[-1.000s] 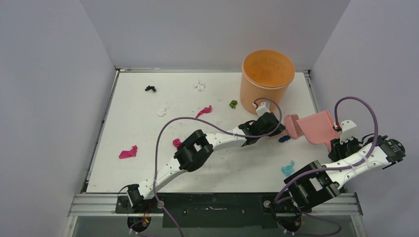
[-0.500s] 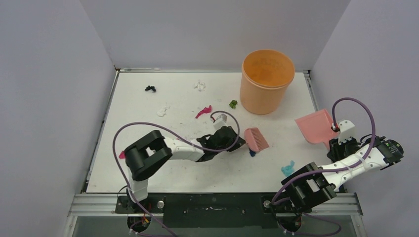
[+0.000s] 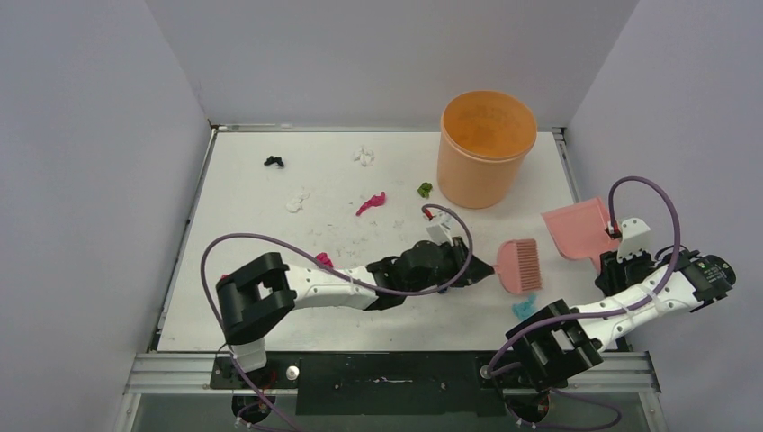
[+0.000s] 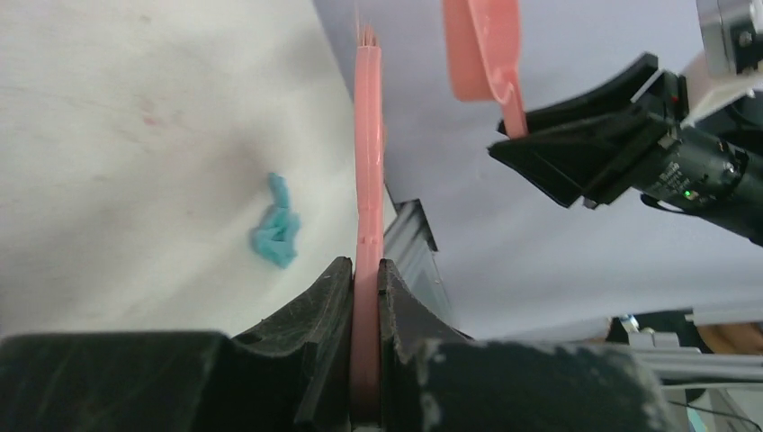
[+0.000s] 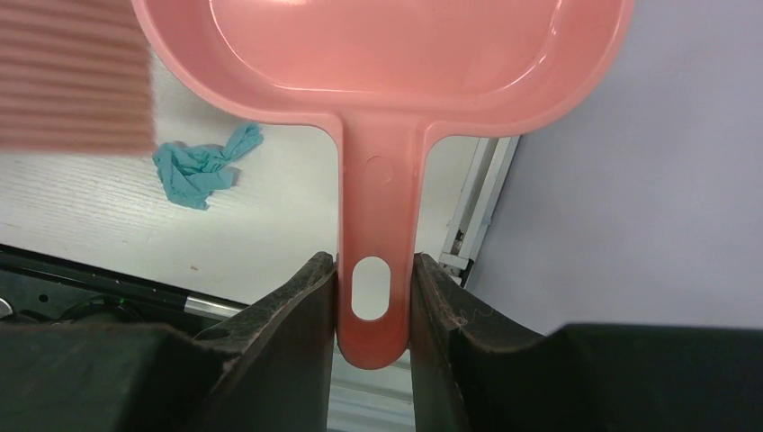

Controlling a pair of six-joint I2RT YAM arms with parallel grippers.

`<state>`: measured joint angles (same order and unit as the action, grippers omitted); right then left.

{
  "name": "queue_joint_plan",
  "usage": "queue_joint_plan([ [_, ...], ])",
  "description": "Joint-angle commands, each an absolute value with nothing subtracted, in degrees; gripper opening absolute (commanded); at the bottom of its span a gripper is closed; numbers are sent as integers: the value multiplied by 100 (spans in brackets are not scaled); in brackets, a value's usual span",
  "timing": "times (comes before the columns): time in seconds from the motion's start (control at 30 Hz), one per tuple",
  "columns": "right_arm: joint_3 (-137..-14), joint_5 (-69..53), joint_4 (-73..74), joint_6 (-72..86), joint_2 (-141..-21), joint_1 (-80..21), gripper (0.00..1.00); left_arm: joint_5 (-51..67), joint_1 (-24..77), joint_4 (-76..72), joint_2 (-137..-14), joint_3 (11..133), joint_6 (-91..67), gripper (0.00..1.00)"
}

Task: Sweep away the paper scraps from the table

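Observation:
My left gripper is shut on the handle of the pink hand brush, whose head hangs just above and left of a light blue paper scrap. The left wrist view shows the brush edge-on between the jaws, with that scrap to its left. My right gripper is shut on the handle of the pink dustpan, held above the right edge of the table. Other scraps are black, white, white, magenta, green and magenta. A dark blue scrap shows, partly hidden under my left gripper.
An orange bucket stands at the back right of the table. Grey walls close in the left, back and right sides. A metal rail runs along the near edge. The right wrist view shows the dustpan, the brush bristles and the light blue scrap.
My left gripper first pulled the brush back from the dustpan toward the table's middle, then swung it right to beside the light blue scrap. The dustpan has barely moved.

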<state>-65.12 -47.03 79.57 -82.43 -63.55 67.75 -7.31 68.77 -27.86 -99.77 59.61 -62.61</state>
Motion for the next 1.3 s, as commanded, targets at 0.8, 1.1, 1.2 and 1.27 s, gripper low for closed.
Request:
queue_joint_plan([
  [0.8, -5933, -5183, 8033, -8830, -5495, 6877, 5, -1058, 7038, -294, -9098, 4965, -6539, 0],
  [1.1, -5516, -4977, 7997, -9777, -4710, 5768, 5, -1529, 6819, 2323, -6685, 4792, -5284, 0],
  [1.2, -5539, -4965, 7484, -8720, -4711, 5427, 5, -1595, 6784, 3101, -6298, 5289, -4867, 0],
  [1.27, -5750, -4736, 7063, -7691, -5118, 4928, 5, -1705, 6781, 3545, -6113, 5679, -4670, 0],
])
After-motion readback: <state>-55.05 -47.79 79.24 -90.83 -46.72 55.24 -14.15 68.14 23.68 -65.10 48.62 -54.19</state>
